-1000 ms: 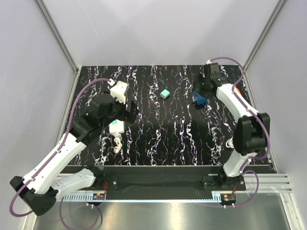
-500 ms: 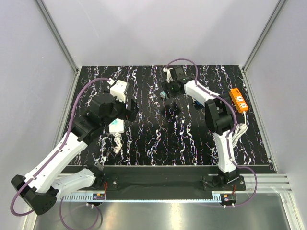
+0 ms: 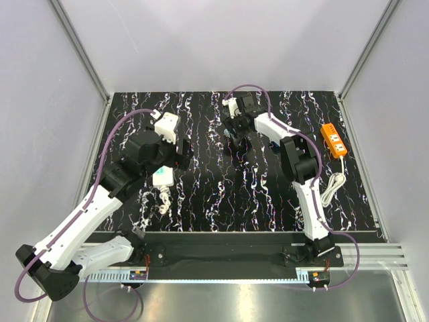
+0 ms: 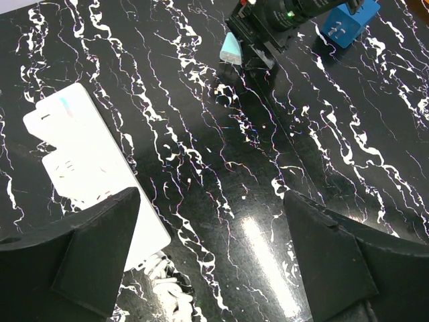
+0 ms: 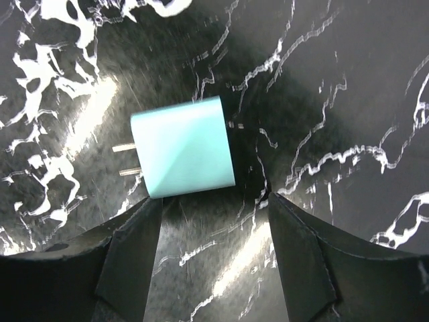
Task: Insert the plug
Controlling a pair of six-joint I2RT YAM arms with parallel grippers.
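Plug (image 5: pixel 182 147) lies loose at eleven o'clock of the right end effector (image 5: pixel 213 201), jaws apart; seemingly the reach, next straddle and clamp.

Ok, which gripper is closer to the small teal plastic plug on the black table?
Right. The right gripper is low beside the teal plug, jaws open; the left gripper is well away, by the white power strip.

1. Top external: fixed, high above and behind the arm bases, looking down on the whole black marbled table (image 3: pixel 221 201).
2. Left wrist: mid-height, tilted down across the table; white power strip (image 4: pixel 87 174) near, teal plug (image 4: pixel 230 49) far.
3. Right wrist: very close, nearly straight down on that same teal plug.
4. The white power strip is shared by the top and left wrist views.
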